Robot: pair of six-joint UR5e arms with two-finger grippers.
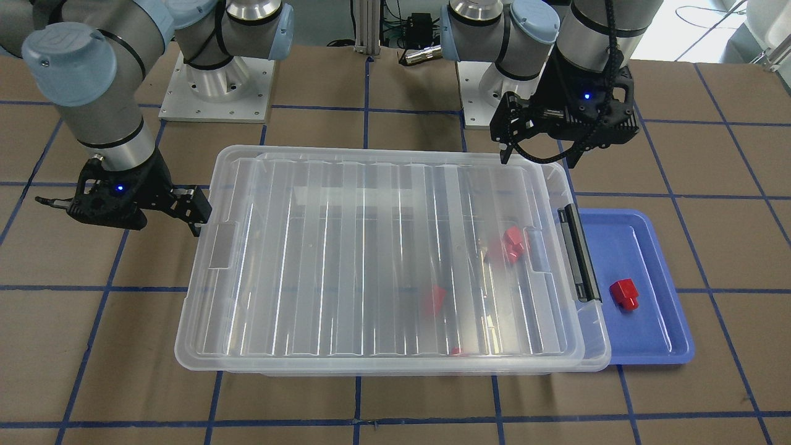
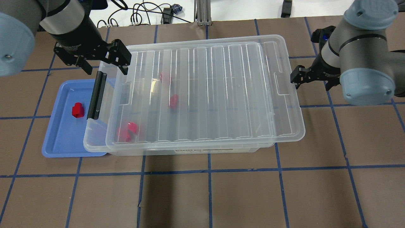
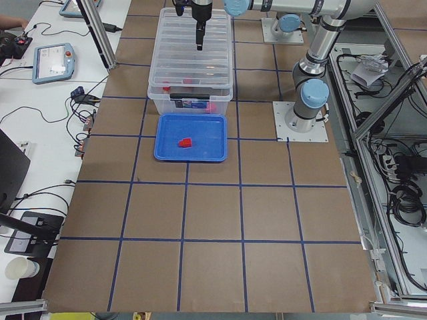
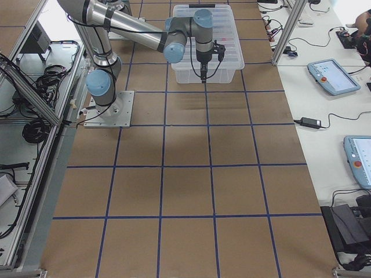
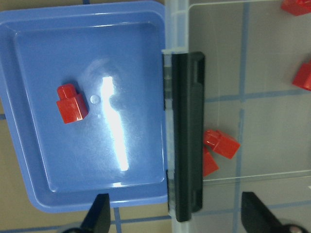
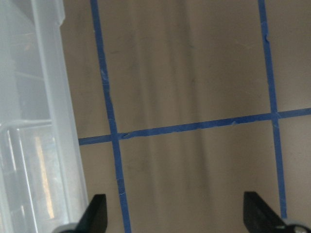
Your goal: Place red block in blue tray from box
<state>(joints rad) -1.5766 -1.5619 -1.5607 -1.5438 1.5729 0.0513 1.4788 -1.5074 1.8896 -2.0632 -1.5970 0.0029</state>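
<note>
Starting at the left of the overhead view, we are finding the blue tray (image 2: 60,139) lying right up against the latch end of the box (image 2: 286,126). One red block (image 2: 77,110) is resting inside the tray, apart from its rim. Our left gripper (image 2: 107,70) is hovering above the black latch handle (image 2: 96,95), with its jaws spread wide and gripping nothing. The box is carrying its ribbed lid (image 2: 205,91) loosely (it is sitting skewed rather than seated), and other red blocks (image 2: 129,129) are showing through the clear plastic. At the far right, our right gripper (image 2: 300,79) is hanging just beside the box's other end, likewise wide open and empty. We are judging the placing itself done. Next we are expecting either to square and latch the lid or to lift it clear for another block.
</note>
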